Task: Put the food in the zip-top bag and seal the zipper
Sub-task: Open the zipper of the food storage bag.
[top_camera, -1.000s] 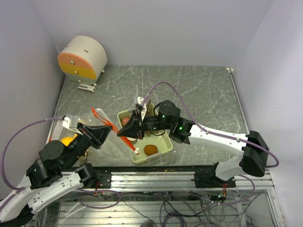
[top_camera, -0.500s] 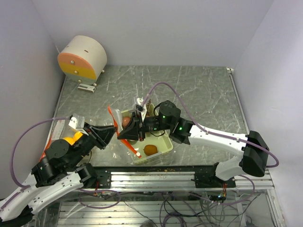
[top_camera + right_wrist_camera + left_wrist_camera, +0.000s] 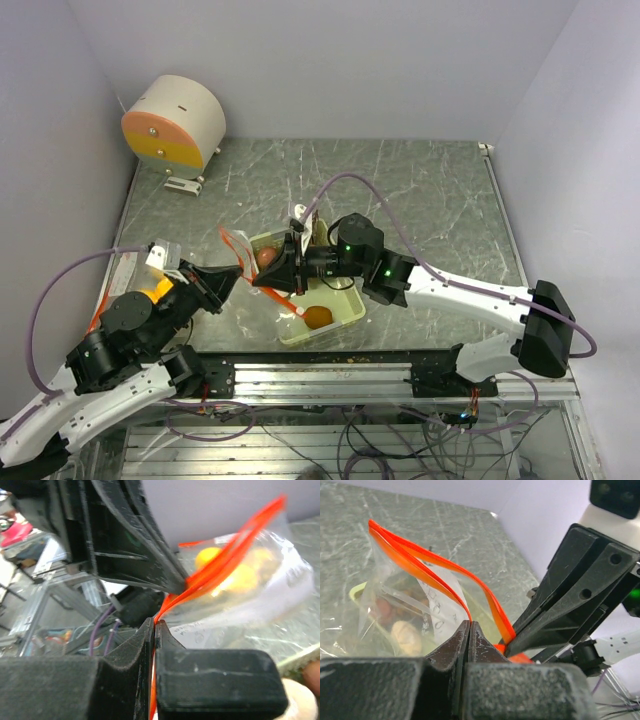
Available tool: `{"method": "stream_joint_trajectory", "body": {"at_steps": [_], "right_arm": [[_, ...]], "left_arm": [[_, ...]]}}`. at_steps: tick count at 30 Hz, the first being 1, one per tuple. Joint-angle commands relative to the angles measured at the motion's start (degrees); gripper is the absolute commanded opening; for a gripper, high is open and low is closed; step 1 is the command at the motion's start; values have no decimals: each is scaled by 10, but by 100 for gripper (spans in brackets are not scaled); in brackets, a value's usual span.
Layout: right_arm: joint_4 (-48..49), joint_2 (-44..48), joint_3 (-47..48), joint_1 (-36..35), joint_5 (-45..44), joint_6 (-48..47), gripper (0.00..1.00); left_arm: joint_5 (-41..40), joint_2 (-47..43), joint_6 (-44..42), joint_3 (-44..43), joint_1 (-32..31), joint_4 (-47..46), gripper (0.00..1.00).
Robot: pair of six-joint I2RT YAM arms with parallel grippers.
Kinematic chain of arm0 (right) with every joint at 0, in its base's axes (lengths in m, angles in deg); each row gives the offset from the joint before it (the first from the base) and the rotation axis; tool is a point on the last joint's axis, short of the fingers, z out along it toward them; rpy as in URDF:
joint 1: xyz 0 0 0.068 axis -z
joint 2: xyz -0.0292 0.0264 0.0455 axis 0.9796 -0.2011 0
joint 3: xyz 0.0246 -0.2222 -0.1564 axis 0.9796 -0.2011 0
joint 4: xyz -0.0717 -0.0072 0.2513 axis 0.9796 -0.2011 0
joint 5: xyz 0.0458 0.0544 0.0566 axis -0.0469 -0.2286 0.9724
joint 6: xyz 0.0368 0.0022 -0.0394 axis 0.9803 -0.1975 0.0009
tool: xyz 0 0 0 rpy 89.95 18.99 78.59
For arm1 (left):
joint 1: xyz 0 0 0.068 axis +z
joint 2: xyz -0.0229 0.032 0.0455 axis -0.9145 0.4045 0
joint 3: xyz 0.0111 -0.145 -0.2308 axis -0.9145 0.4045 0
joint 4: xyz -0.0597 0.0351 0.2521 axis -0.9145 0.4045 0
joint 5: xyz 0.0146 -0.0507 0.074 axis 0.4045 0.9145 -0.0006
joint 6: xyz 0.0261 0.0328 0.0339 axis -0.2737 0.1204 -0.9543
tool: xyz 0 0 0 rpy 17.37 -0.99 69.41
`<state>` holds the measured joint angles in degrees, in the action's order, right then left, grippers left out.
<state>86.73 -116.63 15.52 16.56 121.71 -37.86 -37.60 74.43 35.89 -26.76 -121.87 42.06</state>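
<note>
Left gripper (image 3: 469,625) and right gripper (image 3: 155,622) both clamp the orange zipper (image 3: 395,542) above the green tray (image 3: 345,303); I'd slide slowly, keeping it taut.

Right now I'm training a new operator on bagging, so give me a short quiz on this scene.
1. True or false: the left gripper has its jaws shut on the orange zipper of the bag.
2. What lies in the near end of the green tray? A. a round orange fruit B. a spoon C. a bottle
3. Fill in: seen from the left wrist, the zipper's two tracks are ___ (sealed or apart).
Key: 1 true; 2 A; 3 apart.
</note>
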Motion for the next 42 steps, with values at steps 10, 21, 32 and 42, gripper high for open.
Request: {"method": "stream_joint_trajectory", "body": {"at_steps": [10,21,32,42], "right_arm": [[-100,23,11,1,-323,-6,1],[-253,-60,70,0,-630,63,0],[-127,-6,11,-1,-443,31,0],[-74,10,43,-10,-295,31,0]], "left_arm": [[-81,-19,31,-40,-1,133,7],[-127,51,107,-151,-1,295,7],[-153,13,82,-124,-1,224,7],[-132,34,67,-43,-1,101,26]]}}
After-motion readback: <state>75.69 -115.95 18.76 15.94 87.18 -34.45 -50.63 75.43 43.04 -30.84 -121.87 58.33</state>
